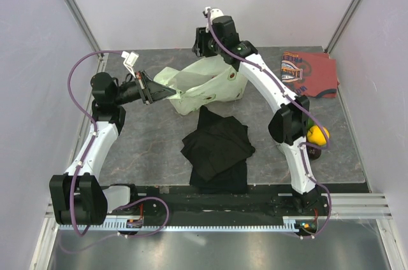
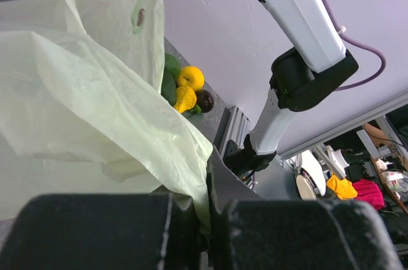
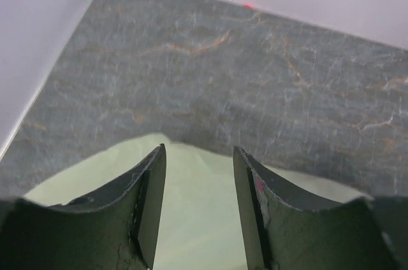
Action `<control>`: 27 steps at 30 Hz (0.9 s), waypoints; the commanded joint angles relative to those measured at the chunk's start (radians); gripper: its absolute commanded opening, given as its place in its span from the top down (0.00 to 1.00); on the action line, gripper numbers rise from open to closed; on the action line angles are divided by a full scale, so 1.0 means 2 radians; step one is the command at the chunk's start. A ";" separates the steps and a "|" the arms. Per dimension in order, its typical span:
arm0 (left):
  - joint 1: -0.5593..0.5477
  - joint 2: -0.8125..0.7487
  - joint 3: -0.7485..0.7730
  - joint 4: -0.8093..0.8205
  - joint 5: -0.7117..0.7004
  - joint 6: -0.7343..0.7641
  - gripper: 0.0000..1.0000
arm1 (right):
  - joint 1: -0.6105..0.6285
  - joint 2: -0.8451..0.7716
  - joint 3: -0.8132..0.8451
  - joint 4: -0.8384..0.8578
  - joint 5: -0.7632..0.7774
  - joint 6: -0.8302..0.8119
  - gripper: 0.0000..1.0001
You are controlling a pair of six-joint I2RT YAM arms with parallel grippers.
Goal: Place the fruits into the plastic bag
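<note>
The plastic bag [image 1: 207,88] is found at the upper centre of the top view, lying on the bench [image 1: 146,149]. Its long axis runs left to right across the frame, and its left end is raised off the surface. Which way the mouth faces cannot be determined.

The left end effector [image 1: 171,95] is clamped on the bag's left edge. In the left wrist view the thin film is seen pinched between the closed fingers [image 2: 255,232].

The right end effector [image 3: 199,155] is positioned above the bag's far edge, at the upper centre of the top view. Its fingers are held moderately apart, nothing is gripped between them, and pale green film is seen below the gap.

The bag's interior is not visible, so its contents cannot be stated.

The fruits [image 2: 185,88] are grouped outside the bag, at the right of the top view beside the right arm. A yellow fruit [image 1: 317,134], a green fruit [image 2: 171,66] and a dark maroon fruit [image 2: 204,100] are distinguished there.

A black cloth [image 1: 217,149] is noted at centre frame, just below the bag. A red-orange cloth [image 1: 310,74] is noted at upper right.
</note>
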 commanded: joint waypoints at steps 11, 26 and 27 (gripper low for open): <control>-0.001 -0.007 -0.001 0.010 0.008 0.020 0.99 | -0.008 -0.233 -0.171 0.188 -0.152 0.023 0.30; -0.001 -0.013 -0.001 0.000 0.002 0.030 0.98 | -0.058 -0.579 -0.566 0.016 0.055 0.007 0.22; -0.001 -0.013 0.001 -0.001 0.002 0.029 0.99 | -0.067 -0.590 -0.579 -0.002 0.079 0.009 0.22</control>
